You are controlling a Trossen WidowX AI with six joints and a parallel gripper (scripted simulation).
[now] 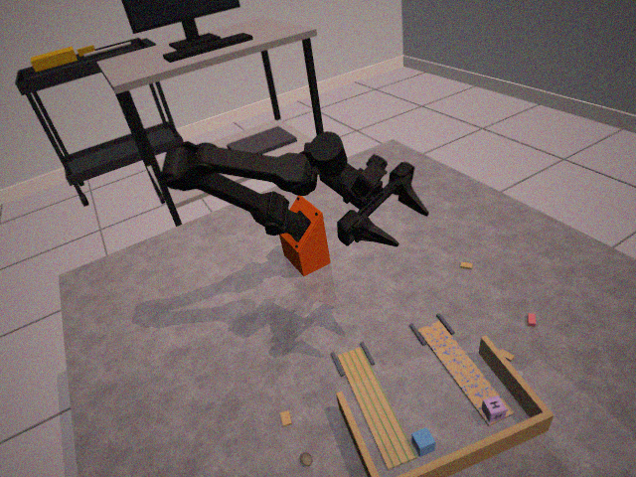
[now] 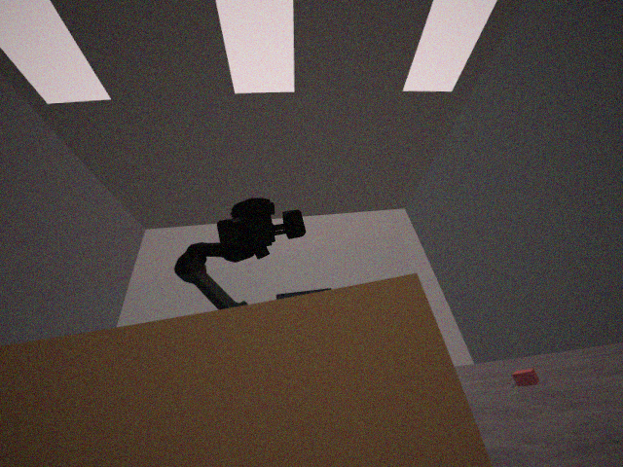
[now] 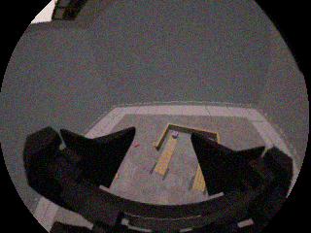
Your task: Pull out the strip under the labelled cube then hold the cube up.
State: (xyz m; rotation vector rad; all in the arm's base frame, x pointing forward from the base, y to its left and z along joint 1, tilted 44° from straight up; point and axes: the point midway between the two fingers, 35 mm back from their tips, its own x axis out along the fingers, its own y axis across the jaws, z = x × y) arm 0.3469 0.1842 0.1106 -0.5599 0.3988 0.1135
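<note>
A pink-purple cube marked "H" rests on the far end of a tan strip with blue speckles. A second tan strip with green lines lies to its left in the top view. A plain blue cube sits beside that strip's far end, perhaps touching its edge; in the wrist view it is hidden. My gripper is open and empty, high above the mat and well back from both strips. In the exterior view its fingertips cannot be made out.
A low wooden wall borders the strips on three sides. Short grey rails flank the strips' near ends. A red block, small tan pieces and a round pebble lie around.
</note>
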